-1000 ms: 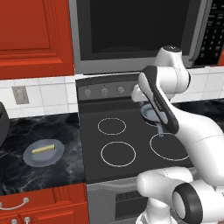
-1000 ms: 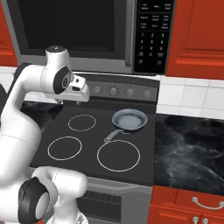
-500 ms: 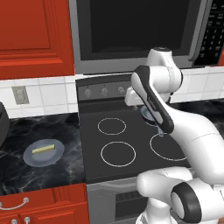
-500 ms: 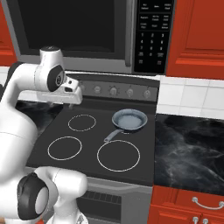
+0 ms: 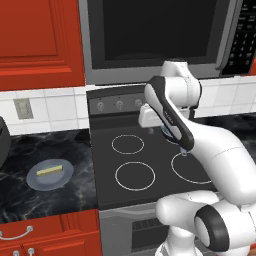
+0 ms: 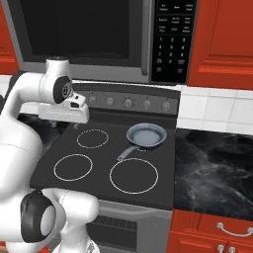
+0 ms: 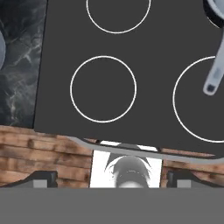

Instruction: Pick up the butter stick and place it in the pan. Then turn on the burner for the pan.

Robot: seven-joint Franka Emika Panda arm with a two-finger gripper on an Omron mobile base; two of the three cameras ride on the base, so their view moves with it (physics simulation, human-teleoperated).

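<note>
There: butter stick [image 5: 49, 170] lying on the grey plate [image 5: 37, 180] on the dark worktop [image 5: 75, 192] left of the stove [image 5: 107, 150]. Pan [image 6: 146, 136] sitting on the back right burner, handle toward the front. Arm bent over the stove, claw [image 7: 111, 180] pointing down, jaws wide, holding nothing.

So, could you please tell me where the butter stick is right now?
In the left base view, the butter stick lies on a grey-blue plate on the black counter, left of the stove.
</note>
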